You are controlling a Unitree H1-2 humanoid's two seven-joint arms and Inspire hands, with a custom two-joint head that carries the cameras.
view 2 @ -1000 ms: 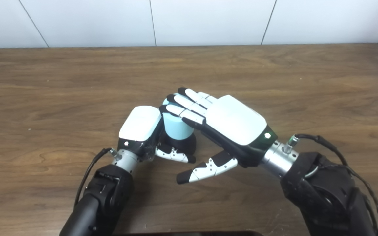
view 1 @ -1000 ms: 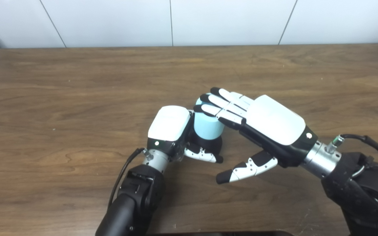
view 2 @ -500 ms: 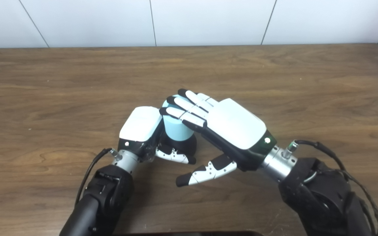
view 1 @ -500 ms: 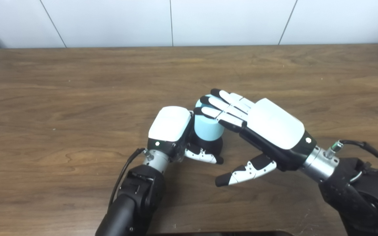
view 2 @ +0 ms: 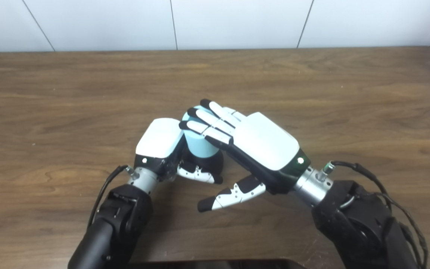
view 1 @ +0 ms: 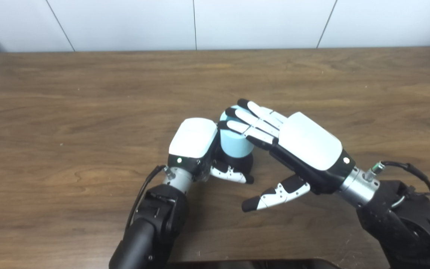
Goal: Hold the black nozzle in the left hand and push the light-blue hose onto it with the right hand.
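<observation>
Left hand [view 1: 194, 140] is clenched around the black nozzle [view 1: 237, 163]; its fingers are hidden behind the part, only the thumb shows. The nozzle's top is covered by the light-blue hose [view 1: 233, 141] seated upright on it. Right hand [view 1: 304, 144] lies flat, released, fingers [view 1: 250, 119] outstretched on the hose's top, thumb free. Assembly sits mid-table [view 1: 69, 112]. No legible markings.

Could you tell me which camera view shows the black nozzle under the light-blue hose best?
The right eye view: the black nozzle shows beside the left hand. The left eye view shows the same dark base, equally part hidden by the thumb.
</observation>
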